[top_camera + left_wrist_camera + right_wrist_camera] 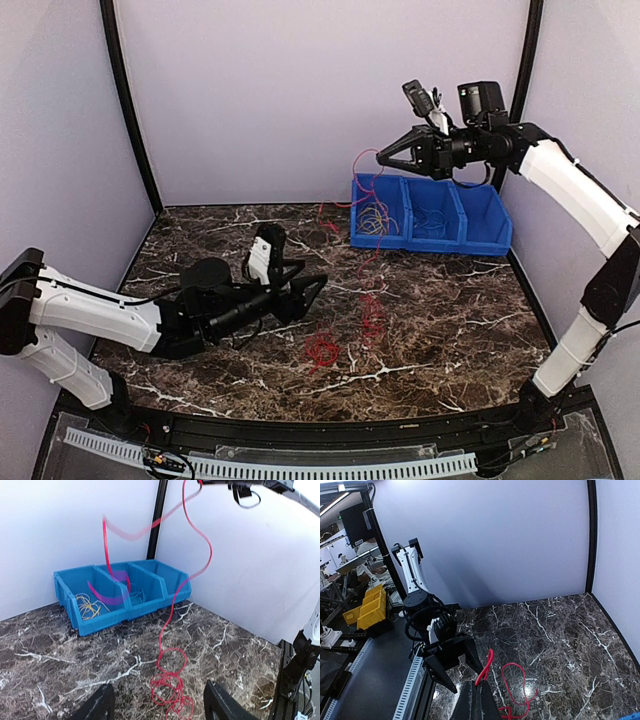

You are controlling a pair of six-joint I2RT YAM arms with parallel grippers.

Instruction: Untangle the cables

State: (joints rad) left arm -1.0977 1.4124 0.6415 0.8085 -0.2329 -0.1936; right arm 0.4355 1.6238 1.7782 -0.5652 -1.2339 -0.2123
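On the near left of the table: the left tool point(315, 295) is held well above the dark, white-veined marble table point(450, 320), its jaws spread wide with nothing between them.
Just beyond the left tool: the thin red cable point(322, 348) lies in a loose coil on the table, well below the open fingertips, not touching them.
Middle of the table: one strand of the red cable climbs from the coil, slanting up and back across the space between the two arms.
Far right: the blue plastic storage bins point(430, 245) stand in a row against the back wall, right under the raised arm.
Left bin: thin yellow cables point(374, 220) in a loose bunch.
Middle bin: thin blue cables point(432, 218).
Above the bins: the right tool point(382, 157) is high in the air, jaws pinched tight on the upper end of the red cable.
Back corners: black upright posts point(128, 110) against pale walls point(320, 90).
Count: two arms, two tools, three bins, one red cable.
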